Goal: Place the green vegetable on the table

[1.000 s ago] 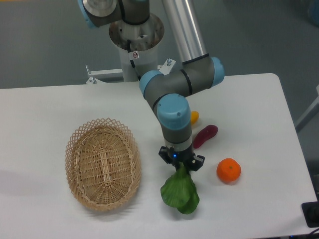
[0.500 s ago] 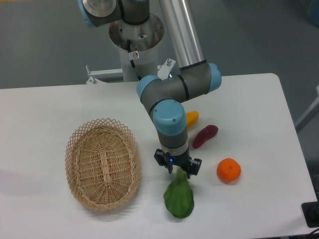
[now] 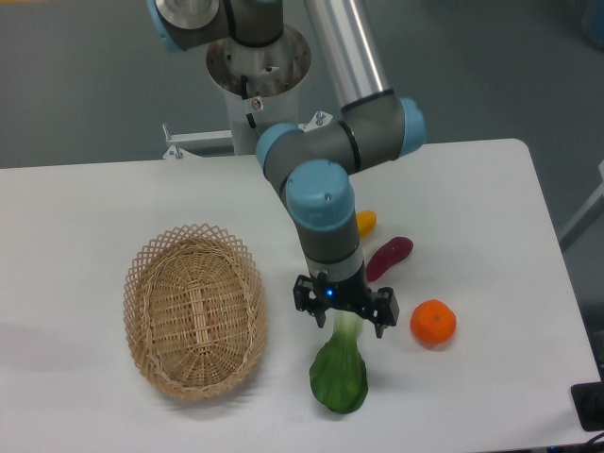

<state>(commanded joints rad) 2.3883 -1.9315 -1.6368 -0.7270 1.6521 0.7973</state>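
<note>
The green vegetable [image 3: 340,376] lies on the white table [image 3: 472,189] near the front edge, its dark leaves toward me and its pale stalk pointing up at the arm. My gripper [image 3: 342,316] hangs straight over the stalk end. Its black fingers [image 3: 382,311] stand spread to either side of the stalk and appear open, with small gaps to it. The stalk's very tip is hidden under the gripper body.
An oval wicker basket [image 3: 195,310] sits left of the gripper. An orange [image 3: 433,323] lies just to the right, a dark red pepper-like item [image 3: 389,258] behind it, and a yellow fruit [image 3: 366,223] shows partly behind the arm.
The vegetable has gone from dangling to lying flat on the table. The gripper has risen, the fingers have spread, and the pale stalk now shows between them.
</note>
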